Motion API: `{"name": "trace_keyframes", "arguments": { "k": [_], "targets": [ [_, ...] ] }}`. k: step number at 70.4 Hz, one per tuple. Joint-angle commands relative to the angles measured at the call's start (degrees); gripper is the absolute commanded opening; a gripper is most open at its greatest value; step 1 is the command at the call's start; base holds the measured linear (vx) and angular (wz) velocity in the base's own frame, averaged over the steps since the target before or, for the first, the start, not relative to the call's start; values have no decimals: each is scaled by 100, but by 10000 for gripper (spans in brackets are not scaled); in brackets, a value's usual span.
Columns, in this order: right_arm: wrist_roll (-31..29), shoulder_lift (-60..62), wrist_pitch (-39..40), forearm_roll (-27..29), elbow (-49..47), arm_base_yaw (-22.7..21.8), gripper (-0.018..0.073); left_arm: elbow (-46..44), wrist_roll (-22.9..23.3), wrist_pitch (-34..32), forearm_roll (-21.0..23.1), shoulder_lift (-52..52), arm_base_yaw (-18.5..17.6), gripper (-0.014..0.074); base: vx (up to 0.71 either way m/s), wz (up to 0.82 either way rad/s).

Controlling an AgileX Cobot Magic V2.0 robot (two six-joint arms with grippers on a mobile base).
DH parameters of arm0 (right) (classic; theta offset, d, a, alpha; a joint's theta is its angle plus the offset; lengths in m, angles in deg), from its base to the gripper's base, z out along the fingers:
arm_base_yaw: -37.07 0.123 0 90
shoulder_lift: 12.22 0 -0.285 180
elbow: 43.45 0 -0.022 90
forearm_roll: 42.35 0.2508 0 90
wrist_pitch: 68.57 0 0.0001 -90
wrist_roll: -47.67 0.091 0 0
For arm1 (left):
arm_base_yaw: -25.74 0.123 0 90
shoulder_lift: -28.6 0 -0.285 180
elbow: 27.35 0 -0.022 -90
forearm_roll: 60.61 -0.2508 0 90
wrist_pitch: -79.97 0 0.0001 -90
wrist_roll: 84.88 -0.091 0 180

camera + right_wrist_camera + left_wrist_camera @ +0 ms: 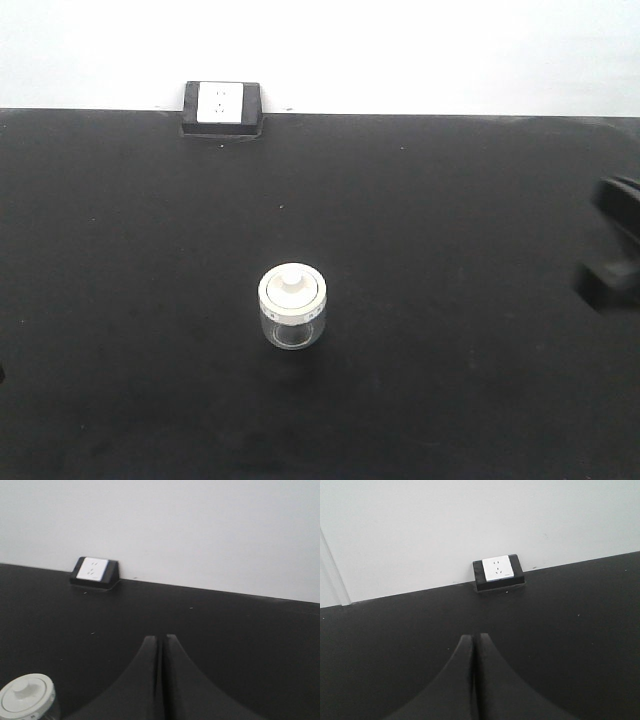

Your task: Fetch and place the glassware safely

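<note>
Stands upright near the middle of the black table, the jar, lid seated flat with its knob up, well apart from every edge and from the socket box at the far wall. Sits in the open like that probably so either arm can reach it without brushing anything. Shows again in the right wrist view, the jar, low in the left corner, off to the left of the right gripper and not between its fingers. Closed on nothing, that gripper: both fingers pressed tip to tip, only a thin seam between them, bare table ahead. Appears in the front view only as a dark blur at the right edge, the right arm, well apart from the jar. Same for the left gripper: fingers together, empty, pointed toward the socket box, no jar in its view. Fetching not yet begun, by the look of it. Needs opening first, then swinging left over the jar. Likely calls for gripping the glass body rather than the knob, since the lid may lift off; smooth glass may slip, so a level, gentle squeeze seems wise.
</note>
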Motion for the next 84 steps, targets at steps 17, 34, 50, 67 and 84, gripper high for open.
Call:
{"name": "trace_keyframes", "arguments": {
  "k": [17, 34, 50, 67, 84],
  "targets": [
    [19, 2157, -669, -55, 807, -23, -3, -151, 40, -413, 31, 9, -9, -7, 0, 0],
    [19, 3286, -1336, -55, 1321, -23, -3, -151, 40, -413, 31, 9, -9, -7, 0, 0],
    [1, 3637, -1391, -52, 1517, -23, -1, -151, 40, -413, 31, 9, -9, -7, 0, 0],
    [1, 3637, -1415, -56, 1517, -23, -1, -151, 40, -413, 31, 9, -9, -7, 0, 0],
    [1, 3637, -1415, -56, 1517, -23, -1, -151, 40, -413, 31, 9, -9, -7, 0, 0]
  ]
}}
